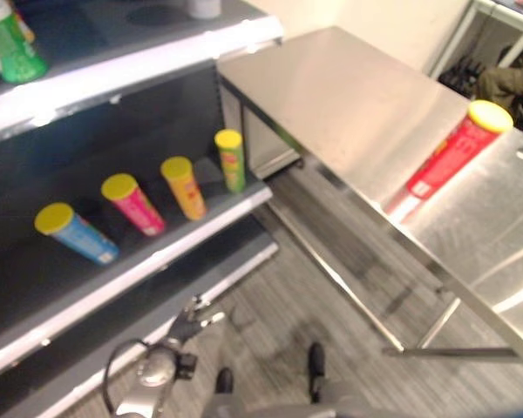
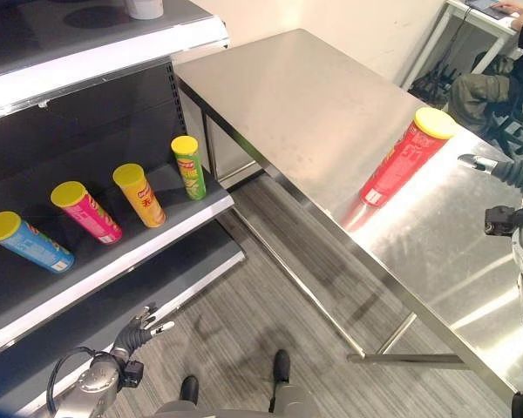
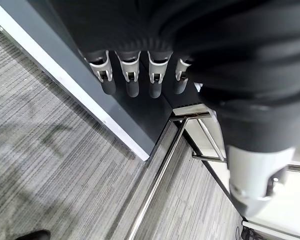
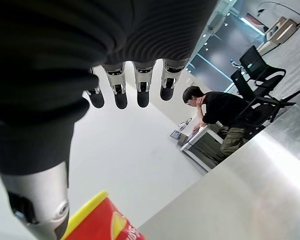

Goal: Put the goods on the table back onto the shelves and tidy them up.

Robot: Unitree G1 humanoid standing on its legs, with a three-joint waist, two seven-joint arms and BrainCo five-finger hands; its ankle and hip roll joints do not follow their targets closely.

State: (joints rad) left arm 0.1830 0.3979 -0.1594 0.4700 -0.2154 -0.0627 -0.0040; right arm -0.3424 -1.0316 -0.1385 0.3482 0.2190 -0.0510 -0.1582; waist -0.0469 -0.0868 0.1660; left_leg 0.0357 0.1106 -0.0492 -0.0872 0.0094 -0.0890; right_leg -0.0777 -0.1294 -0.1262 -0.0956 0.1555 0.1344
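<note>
- A red tube (image 2: 399, 165) with a yellow cap stands on the shiny steel table (image 2: 296, 96).
- Four capped tubes (image 2: 139, 195) stand on the dark shelf (image 2: 113, 257).
- Left hand (image 2: 138, 333) and right hand (image 4: 125, 75): fingers straight, empty.

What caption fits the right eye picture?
Red can waits on steel table; four cans stand on the shelf.

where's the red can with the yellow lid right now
The red cylindrical can with the yellow lid stands on the steel table, right of the shelves in both eye views, just ahead of the right robot hand.
</note>
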